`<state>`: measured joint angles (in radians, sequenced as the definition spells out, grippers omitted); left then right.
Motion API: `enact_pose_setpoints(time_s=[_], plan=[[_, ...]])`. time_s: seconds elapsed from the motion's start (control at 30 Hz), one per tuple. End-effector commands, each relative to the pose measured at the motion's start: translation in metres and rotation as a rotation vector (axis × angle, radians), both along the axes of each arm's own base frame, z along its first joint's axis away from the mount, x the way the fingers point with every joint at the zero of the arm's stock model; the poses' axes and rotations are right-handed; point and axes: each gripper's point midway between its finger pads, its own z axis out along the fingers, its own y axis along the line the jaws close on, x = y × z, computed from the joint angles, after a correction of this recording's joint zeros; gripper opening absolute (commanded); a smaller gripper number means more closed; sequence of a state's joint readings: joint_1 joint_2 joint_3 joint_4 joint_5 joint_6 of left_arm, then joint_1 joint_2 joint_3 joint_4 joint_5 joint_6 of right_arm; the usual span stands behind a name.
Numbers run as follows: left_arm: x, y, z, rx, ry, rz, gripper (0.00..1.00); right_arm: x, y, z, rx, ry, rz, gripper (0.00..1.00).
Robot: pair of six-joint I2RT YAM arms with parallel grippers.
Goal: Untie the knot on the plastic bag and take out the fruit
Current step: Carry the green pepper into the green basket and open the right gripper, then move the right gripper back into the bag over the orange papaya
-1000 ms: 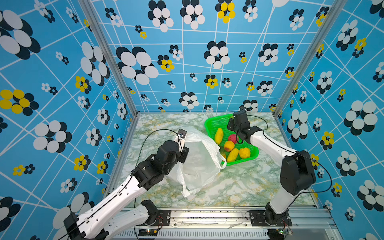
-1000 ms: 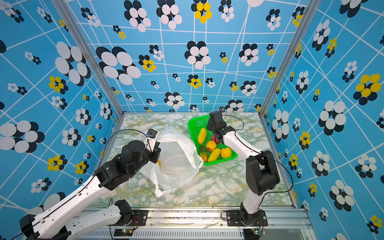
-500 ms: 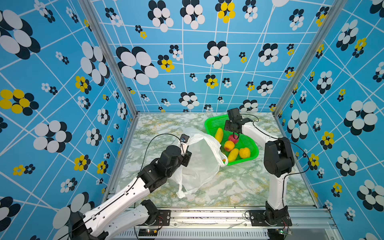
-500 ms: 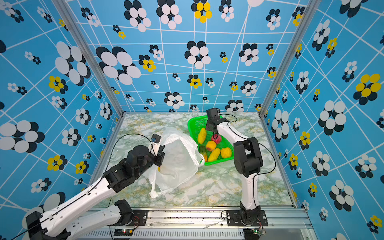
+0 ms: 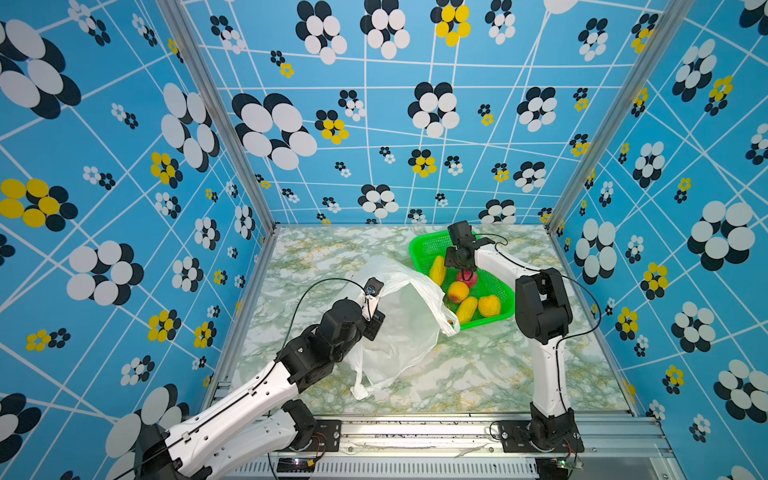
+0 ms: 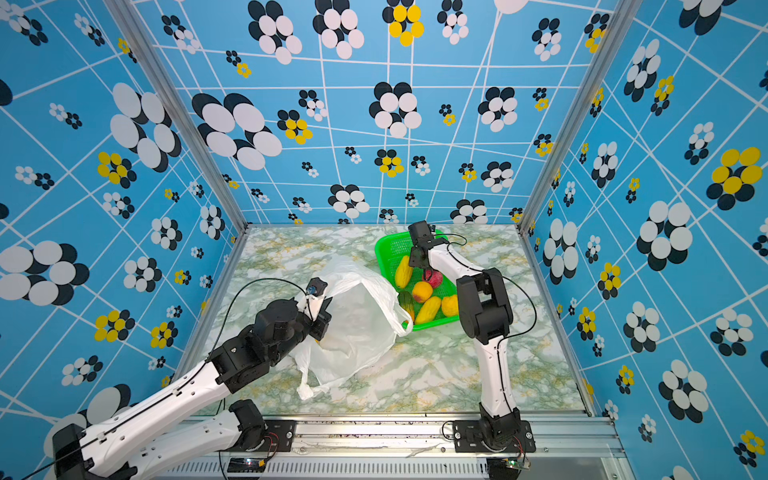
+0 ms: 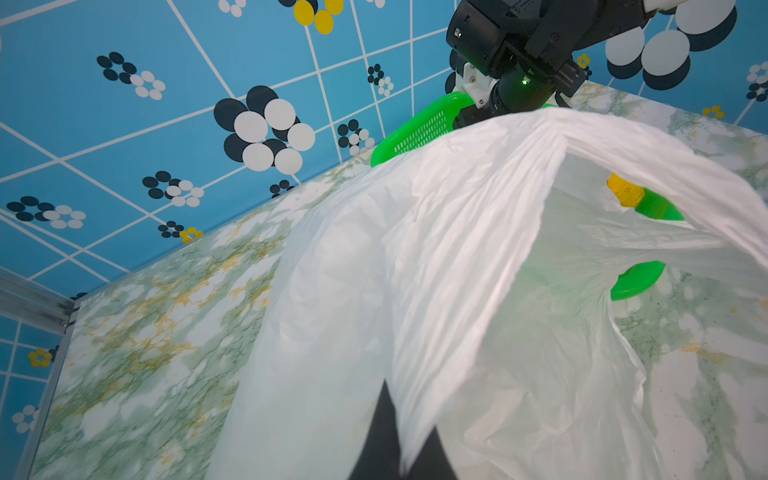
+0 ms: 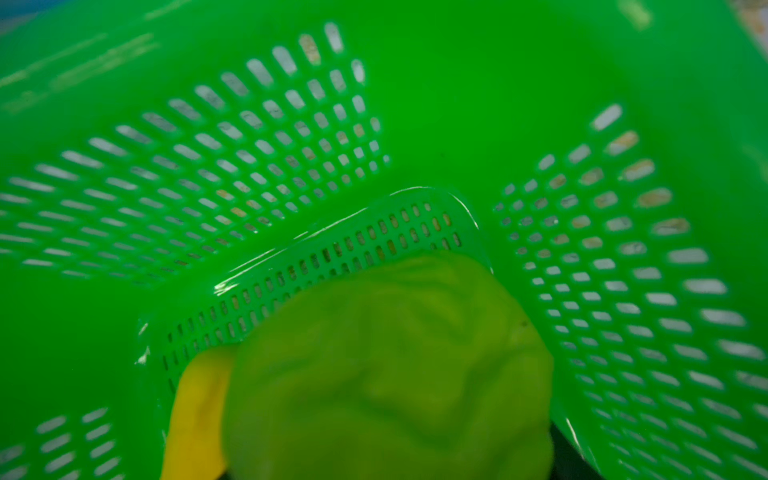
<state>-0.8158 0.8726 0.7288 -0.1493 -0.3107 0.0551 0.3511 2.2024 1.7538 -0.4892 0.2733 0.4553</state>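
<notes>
Green fruit (image 8: 386, 374) seemingly between right fingers (image 5: 460, 264).

Thin, crinkly plastic bag (image 5: 409, 328); glossy, perforated plastic basket (image 5: 430, 248).

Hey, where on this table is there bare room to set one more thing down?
Free: the far-left marble of the table, between the back wall and the plastic bag; also the near strip between the bag, the green basket and the front rail. Crowded: the basket, full of fruit, with the right gripper over it.
</notes>
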Motion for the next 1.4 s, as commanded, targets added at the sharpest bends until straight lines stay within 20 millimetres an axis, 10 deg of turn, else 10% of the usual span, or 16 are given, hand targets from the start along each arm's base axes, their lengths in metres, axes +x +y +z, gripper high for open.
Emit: enact_pose_setpoints(time_s=[0.0,0.5,0.93,1.2,1.37], plan=[[-0.002,0.003,0.014,-0.02,-0.058,0.002,0.0,-0.001,0.003,0.008,0.017,-0.004,0.0,0.74],[-0.008,0.012,0.02,-0.062,-0.119,0.015,0.0,-0.044,-0.007,0.082,0.125,-0.196,0.005,0.78],[0.006,0.016,0.009,0.009,-0.071,0.097,0.0,-0.21,0.045,0.257,0.264,-0.894,0.396,0.44],[0.011,0.021,0.006,0.04,-0.056,0.136,0.0,-0.277,0.105,0.282,0.449,-0.95,0.697,0.38],[0.01,0.029,0.012,0.042,-0.071,0.169,0.0,-0.319,0.173,0.239,0.51,-0.833,0.866,0.34]])
